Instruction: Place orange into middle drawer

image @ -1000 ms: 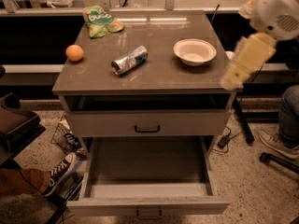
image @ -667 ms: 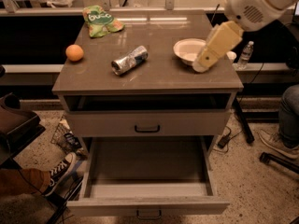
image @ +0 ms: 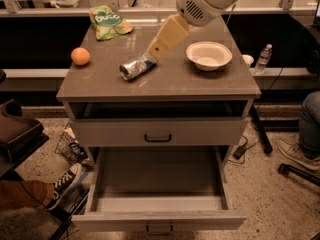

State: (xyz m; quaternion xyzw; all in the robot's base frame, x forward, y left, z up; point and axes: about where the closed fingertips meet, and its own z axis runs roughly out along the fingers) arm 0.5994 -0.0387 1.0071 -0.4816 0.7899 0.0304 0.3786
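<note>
The orange sits on the grey cabinet top near its left edge. The middle drawer is pulled out at the bottom of the cabinet, a wide grey tray with nothing in it. My gripper hangs on the tan end of the white arm over the middle of the top. It is just above the silver and blue can, well to the right of the orange.
A white bowl stands at the right of the top and a green snack bag at the back left. A closed drawer with a black loop handle is above the open one. People's feet and legs are on both sides on the floor.
The arm has swung left across the cabinet top, from beyond the right edge, past the bowl, to over the can. The orange and drawer have not moved.
</note>
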